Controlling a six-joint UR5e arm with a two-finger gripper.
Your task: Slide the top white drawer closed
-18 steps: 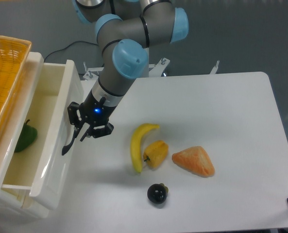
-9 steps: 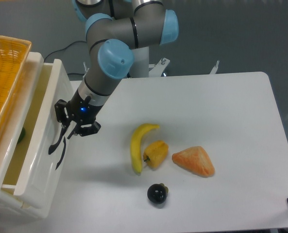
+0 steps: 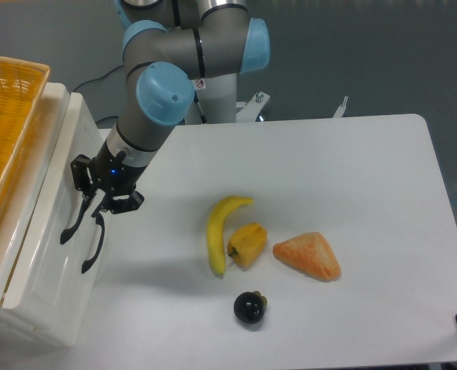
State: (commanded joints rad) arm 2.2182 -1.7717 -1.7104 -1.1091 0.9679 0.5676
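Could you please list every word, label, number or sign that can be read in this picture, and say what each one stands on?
No text can be read anywhere.
A small white sticker with a red mark on the grey and blue robot arm: too small and blurred to read.
The blue light near the black claw is a lamp, not a sign.
The glossy white plastic top drawer, the orange woven basket and the white table show no markings.
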